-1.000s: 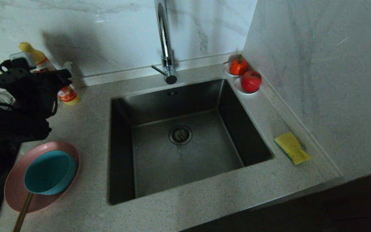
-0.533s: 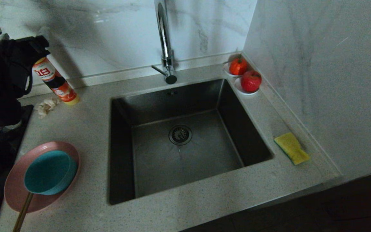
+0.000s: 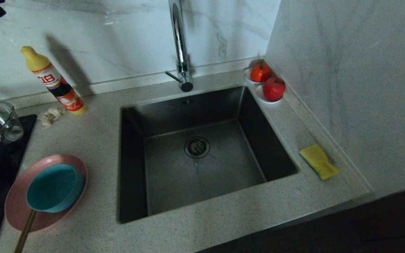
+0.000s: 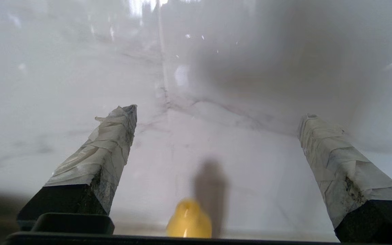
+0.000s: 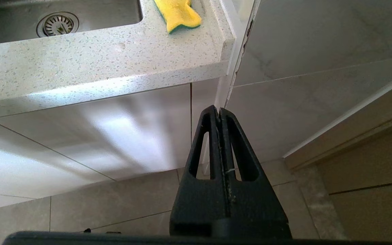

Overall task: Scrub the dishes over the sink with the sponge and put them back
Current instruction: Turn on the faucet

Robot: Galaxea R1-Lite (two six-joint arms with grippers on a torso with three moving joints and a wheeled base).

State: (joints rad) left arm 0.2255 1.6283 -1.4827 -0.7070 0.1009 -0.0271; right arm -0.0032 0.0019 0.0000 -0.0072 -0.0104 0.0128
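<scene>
A speckled pale stone bench (image 3: 93, 147) is running along the marble wall, with the sink (image 3: 202, 165) sunk into its middle. Left of the sink, the pink plate (image 3: 14, 207) is lying flat on the bench near the front edge. Farther back, a detergent bottle (image 3: 56, 84) with a yellow cap is standing near the wall, and a small beige cloth wad (image 3: 50, 116) is lying just beside it. A black hob (image 3: 2, 161) is sitting at the far left. At the back right corner, two white saucers (image 3: 269, 100) are resting side by side. On the narrow strip right of the sink, the sponge (image 3: 318, 161) is lying yellow face up.
</scene>
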